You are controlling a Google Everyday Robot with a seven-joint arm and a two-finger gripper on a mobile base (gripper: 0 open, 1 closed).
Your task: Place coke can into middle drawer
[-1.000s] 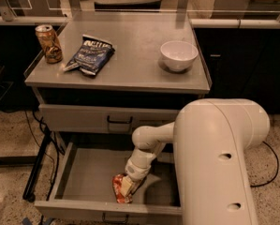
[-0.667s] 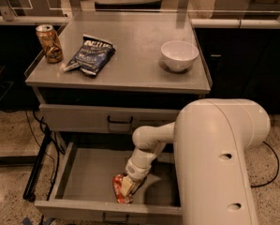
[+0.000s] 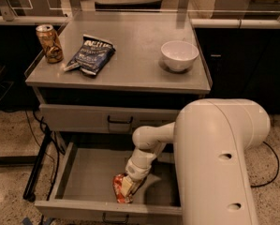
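Observation:
The coke can (image 3: 119, 189), small and red, lies tilted on the grey floor of the open middle drawer (image 3: 85, 177), near its front wall. My gripper (image 3: 127, 185) reaches down into the drawer from the right and sits right on the can, partly covering it. The arm's large white body fills the lower right of the view and hides the drawer's right part.
On the cabinet top stand a brown-gold can (image 3: 49, 43) at the left edge, a dark blue chip bag (image 3: 90, 55) beside it, and a white bowl (image 3: 179, 55) at the right. The upper drawer front (image 3: 116, 120) is closed. Cables (image 3: 41, 139) hang at the cabinet's left.

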